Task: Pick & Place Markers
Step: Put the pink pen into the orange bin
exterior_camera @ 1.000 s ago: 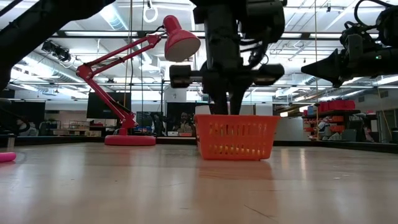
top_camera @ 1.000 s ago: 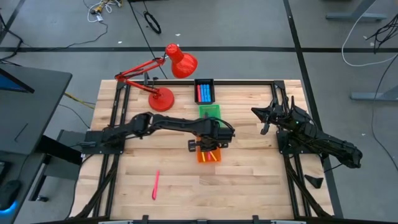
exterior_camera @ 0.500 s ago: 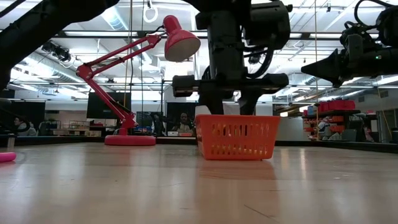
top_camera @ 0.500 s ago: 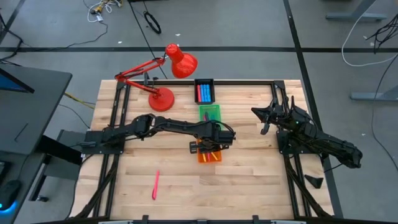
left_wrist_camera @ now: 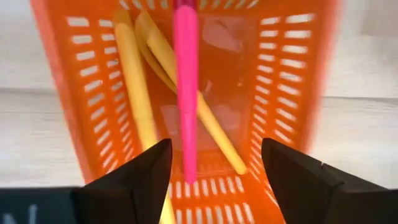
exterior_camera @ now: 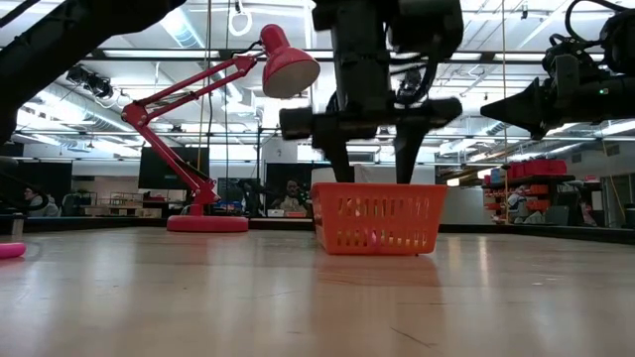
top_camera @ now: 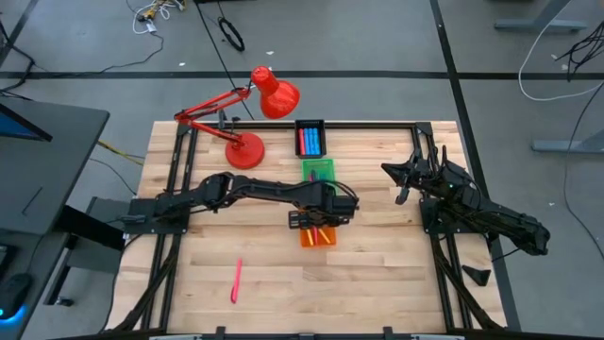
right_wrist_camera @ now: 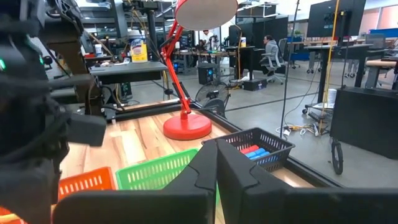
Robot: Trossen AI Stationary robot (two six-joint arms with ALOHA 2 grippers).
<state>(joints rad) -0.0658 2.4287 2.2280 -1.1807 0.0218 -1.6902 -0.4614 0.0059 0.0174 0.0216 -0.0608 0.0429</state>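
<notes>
Left wrist view: our left gripper (left_wrist_camera: pixel 214 171) hangs spread wide over the orange tray (left_wrist_camera: pixel 305 93), holding nothing; a pink marker (left_wrist_camera: pixel 185 87) lies inside across yellow ones, long axis along the tray. One more pink marker (top_camera: pixel 235 280) waits on the near-left table. Right gripper (right_wrist_camera: pixel 216 163) is pinched closed, parked far right.

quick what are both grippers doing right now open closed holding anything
Left gripper: open, holding nothing, above the orange tray with a pink marker lying inside it.
Right gripper: closed, holding nothing, off to the right side of the table.
</notes>
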